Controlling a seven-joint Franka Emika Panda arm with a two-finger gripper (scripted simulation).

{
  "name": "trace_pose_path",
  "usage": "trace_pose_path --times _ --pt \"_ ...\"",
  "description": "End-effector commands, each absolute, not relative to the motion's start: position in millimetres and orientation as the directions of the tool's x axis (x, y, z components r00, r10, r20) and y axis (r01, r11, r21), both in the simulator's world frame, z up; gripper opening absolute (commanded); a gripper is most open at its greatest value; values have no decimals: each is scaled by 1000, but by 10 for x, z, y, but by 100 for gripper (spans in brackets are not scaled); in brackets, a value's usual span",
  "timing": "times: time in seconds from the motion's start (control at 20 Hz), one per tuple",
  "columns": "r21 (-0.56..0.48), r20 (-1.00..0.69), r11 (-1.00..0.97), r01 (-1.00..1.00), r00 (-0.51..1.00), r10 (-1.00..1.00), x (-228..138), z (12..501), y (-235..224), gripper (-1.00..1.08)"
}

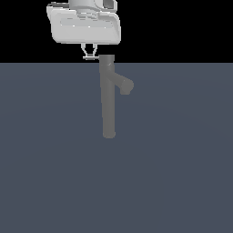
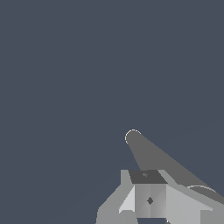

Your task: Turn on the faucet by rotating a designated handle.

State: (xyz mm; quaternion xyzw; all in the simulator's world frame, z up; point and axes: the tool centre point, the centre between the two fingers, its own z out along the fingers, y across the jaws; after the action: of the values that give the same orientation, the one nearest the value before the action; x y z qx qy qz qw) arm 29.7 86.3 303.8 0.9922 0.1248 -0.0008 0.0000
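Grey faucet (image 1: 108, 104) stands upright; its thin handle (image 1: 89, 58) juts left, directly beneath the white hand (image 1: 89, 53), whose nearly closed fingers are just over or at it.

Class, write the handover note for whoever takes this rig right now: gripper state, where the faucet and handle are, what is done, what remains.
Gripper: above the handle, fingertips just over or at the rod; contact and jaw state unclear.
Faucet: upright on the grey floor, spout pointing to the exterior view's right.
Handle: sticks out from the faucet's top toward the exterior view's left.
Done: gripper brought to the handle.
Left: confirm contact, then rotate the handle.
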Motion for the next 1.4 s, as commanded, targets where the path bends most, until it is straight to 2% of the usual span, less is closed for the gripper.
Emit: trace_pose_path --times 0.0,0.25,0.95,1.05,1.35 --pt "0 0 -968 250 968 250 322 3009 873 -100" --pt "0 -1 -968 250 968 250 321 3006 873 -100" --pt "0 0 -968 250 968 250 -112 3005 886 -100" --pt "1 8 -967 253 967 253 -42 3006 905 -100" --pt "0 5 -968 252 968 252 -217 3006 773 -100"
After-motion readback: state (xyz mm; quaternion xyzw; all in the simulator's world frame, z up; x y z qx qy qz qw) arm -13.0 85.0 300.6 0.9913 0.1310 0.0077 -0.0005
